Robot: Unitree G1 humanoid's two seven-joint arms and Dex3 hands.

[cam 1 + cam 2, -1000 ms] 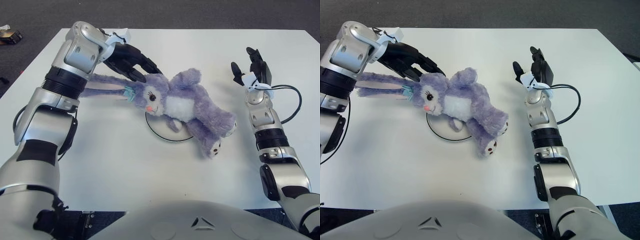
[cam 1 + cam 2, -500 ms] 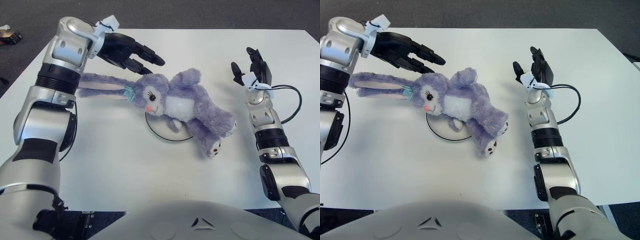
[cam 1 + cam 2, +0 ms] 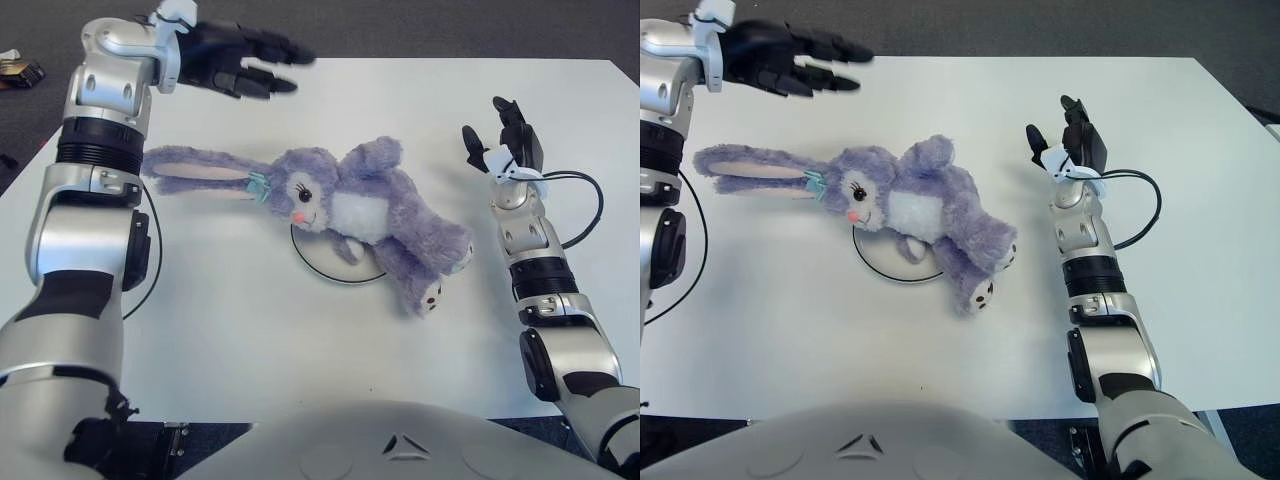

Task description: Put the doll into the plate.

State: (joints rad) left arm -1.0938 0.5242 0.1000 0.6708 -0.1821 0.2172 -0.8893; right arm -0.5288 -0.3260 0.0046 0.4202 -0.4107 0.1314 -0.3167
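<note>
The doll [image 3: 355,215], a purple plush rabbit, lies on its back at the centre of the frame, across the plate [image 3: 325,262]. Its torso covers the upper right part of the white plate; the lower left rim remains exposed. The head points left, and the long ears [image 3: 195,172] extend toward the left edge of the frame and lie on the white table [image 3: 250,340]. The legs extend toward the lower right, and the feet lie past the plate rim.

The left hand [image 3: 235,62] is at the upper left of the frame, above the ears and well apart from the doll. Its dark fingers are extended and spread, holding nothing. It is over the table; how near it is to the far edge cannot be determined from these views.

The right hand [image 3: 1072,135] is at the upper right of the frame, to the right of the doll and apart from it. Its fingers point upward, apart and relaxed, with nothing grasped. A black cable [image 3: 1140,205] loops beside its forearm.
</note>
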